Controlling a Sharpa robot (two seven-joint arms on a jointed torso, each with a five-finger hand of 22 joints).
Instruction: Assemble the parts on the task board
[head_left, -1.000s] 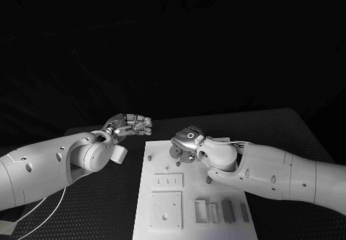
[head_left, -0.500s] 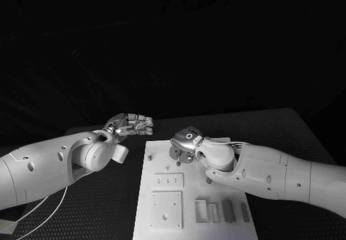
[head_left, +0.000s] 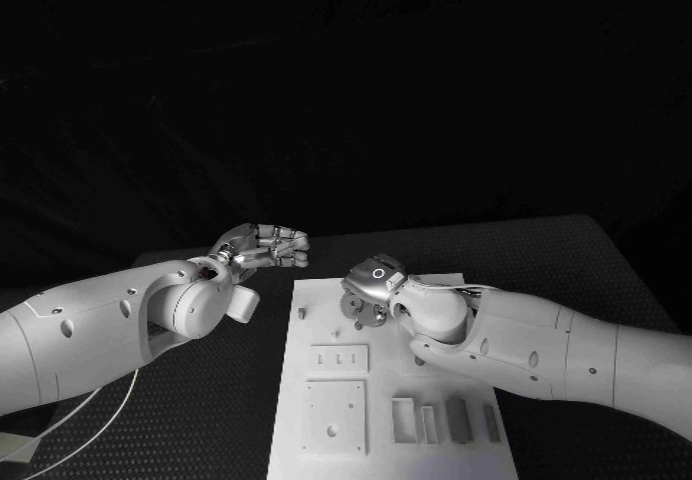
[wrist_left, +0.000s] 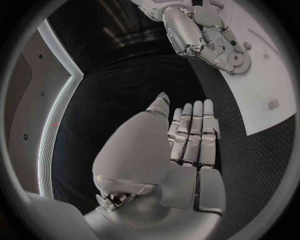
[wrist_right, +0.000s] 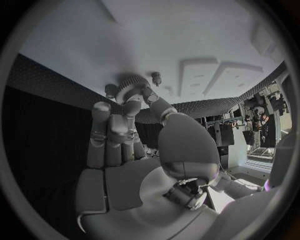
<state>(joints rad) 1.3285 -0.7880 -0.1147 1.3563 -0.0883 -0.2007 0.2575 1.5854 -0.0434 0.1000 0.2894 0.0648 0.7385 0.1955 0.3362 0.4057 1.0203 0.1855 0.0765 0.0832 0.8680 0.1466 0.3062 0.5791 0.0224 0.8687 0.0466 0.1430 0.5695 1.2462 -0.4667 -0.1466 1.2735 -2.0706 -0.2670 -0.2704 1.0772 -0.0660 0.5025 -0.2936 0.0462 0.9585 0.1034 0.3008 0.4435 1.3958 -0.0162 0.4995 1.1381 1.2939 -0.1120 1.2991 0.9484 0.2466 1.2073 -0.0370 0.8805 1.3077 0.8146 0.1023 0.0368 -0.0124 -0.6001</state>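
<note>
The white rectangular task board (head_left: 378, 390) lies in the lower middle of the head view on the black textured tabletop (head_left: 562, 250), running from just below the frame's centre down to the bottom edge. The right robot hand (head_left: 368, 296), silver and many-fingered, sits over the board's upper end, a little right of centre in the frame, and its fingertips pinch a small round toothed gear part (wrist_right: 132, 86) that is pressed close against the board; in the right wrist view the gear's ridged rim shows between the fingertips, with a short dark peg (wrist_right: 156, 77) standing in the board just beside it. From the left wrist view the same gear (wrist_left: 236, 59) shows as a grey disc under that hand's fingers, against the white plate. The left robot hand (head_left: 264, 248) hovers above the dark tabletop just off the board's upper left corner, left of centre in the head view; it holds nothing, its fingers (wrist_left: 195, 131) lying side by side and nearly straight, the thumb set apart from them. Further down the board, a recessed square block (head_left: 333, 416) sits at its lower left and a row of narrow upright grey pieces (head_left: 440, 420) stands at its lower right.
</note>
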